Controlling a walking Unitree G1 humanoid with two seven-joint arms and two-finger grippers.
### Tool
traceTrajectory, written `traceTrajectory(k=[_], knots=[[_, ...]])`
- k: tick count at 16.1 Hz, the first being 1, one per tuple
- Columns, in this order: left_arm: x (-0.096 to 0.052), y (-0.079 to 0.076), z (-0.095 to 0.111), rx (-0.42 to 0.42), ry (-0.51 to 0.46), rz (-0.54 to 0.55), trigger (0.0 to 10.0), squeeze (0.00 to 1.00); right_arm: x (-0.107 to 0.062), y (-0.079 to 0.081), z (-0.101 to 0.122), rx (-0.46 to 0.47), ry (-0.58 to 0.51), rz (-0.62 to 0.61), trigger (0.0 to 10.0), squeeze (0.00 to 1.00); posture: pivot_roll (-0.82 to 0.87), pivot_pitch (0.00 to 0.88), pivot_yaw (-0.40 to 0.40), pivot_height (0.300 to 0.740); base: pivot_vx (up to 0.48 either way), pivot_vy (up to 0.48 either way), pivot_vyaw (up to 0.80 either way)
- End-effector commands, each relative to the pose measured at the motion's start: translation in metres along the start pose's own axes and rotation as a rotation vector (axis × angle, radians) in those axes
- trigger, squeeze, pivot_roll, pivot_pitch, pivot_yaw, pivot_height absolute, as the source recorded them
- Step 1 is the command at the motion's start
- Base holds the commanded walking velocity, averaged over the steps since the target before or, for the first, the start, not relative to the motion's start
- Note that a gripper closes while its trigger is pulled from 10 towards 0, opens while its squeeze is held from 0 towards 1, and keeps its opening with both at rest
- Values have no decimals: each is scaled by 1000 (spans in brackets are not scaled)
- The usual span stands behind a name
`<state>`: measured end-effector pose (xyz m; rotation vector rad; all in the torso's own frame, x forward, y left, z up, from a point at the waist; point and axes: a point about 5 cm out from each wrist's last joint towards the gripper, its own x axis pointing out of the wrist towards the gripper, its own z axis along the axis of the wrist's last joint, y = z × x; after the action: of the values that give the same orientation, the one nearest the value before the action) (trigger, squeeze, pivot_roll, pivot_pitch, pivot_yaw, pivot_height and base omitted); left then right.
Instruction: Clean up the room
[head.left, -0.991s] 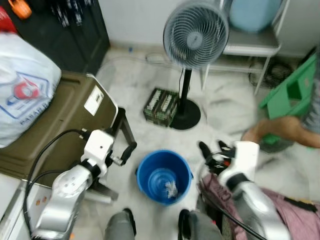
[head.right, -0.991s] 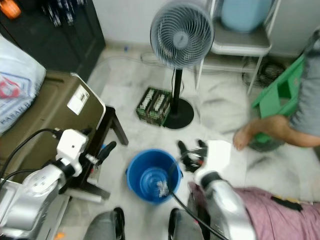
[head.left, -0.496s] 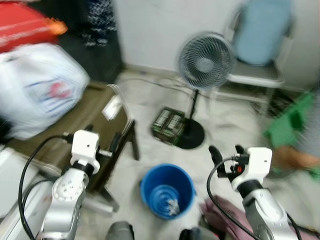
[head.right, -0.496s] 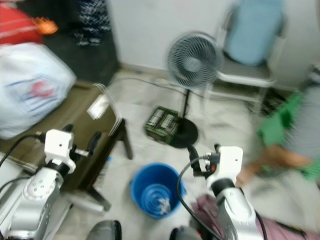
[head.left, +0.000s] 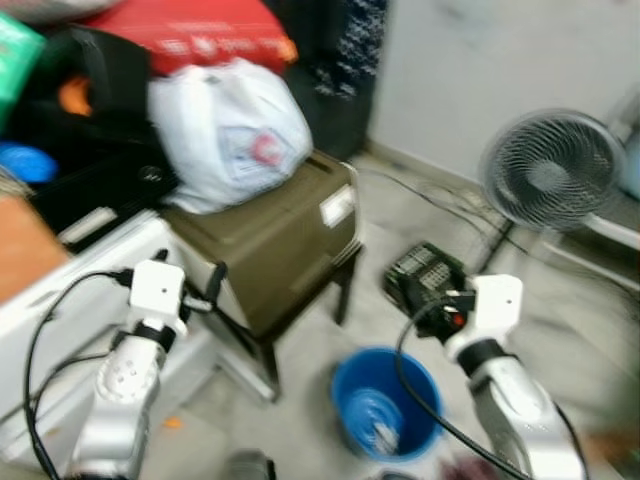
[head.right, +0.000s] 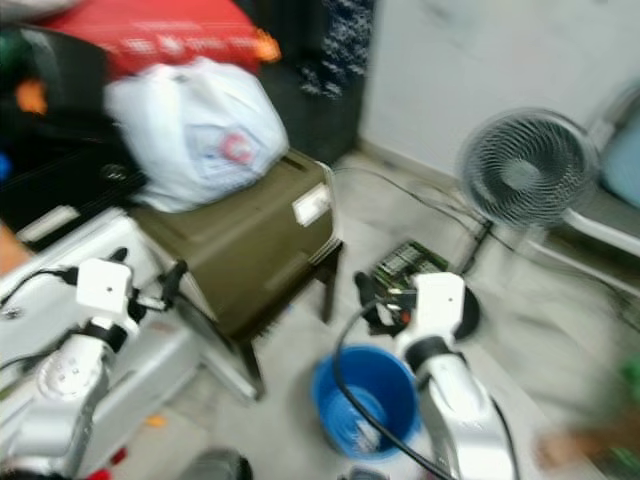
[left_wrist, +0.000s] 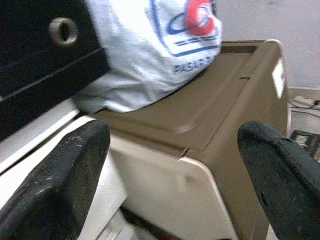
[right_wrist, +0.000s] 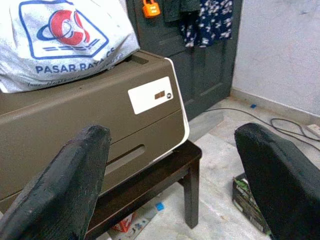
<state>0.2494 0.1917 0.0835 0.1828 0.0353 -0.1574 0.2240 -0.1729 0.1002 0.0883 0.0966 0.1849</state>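
The head views are blurred, so the robot appears to be mid-turn, scanning a cluttered room rather than working on one item. The left gripper is raised in front of a large olive-brown plastic box that rests on a dark wooden stool; its jaws stand wide and hold nothing. The right gripper is raised above a round blue plastic bucket on the pale stone floor, jaws likewise wide and empty. The bucket holds what looks like a small pale scrap, too blurred to identify.

A white printed plastic bag sits on top of the olive box, leaning against black luggage with a red bag piled above. A grey pedestal fan stands further off, with a dark green crate on the floor near its base.

No single piece of clutter is clearly targeted yet. The step is best done by letting the body settle until the view sharpens, then choosing one loose item. The bucket seems the likely collecting point, so it should stay within reach. Cables trailing across the floor call for careful footing.
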Motion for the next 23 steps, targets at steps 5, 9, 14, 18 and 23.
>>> traceTrajectory(k=[5,9,14,18,23], knots=[[1,-3,-3,14,9,-34,10000,0,1,0,2,12,-14,-22,10000,0,-86,16,26,740,0,0,800],[-1,-3,-3,8,13,-39,10000,0,1,2,0,16,-9,-12,10000,0,-75,19,18,740,0,0,800],[-5,0,-5,17,17,-30,10000,0,4,2,1,17,-10,-6,10000,0,-70,21,13,740,0,0,800],[-5,0,-5,16,23,-43,10000,0,5,3,2,19,-11,-3,10000,0,-71,26,16,740,0,0,800],[-11,-4,-8,28,27,-63,10000,0,1,3,0,24,-7,-7,10000,0,-72,36,12,740,0,0,800]])
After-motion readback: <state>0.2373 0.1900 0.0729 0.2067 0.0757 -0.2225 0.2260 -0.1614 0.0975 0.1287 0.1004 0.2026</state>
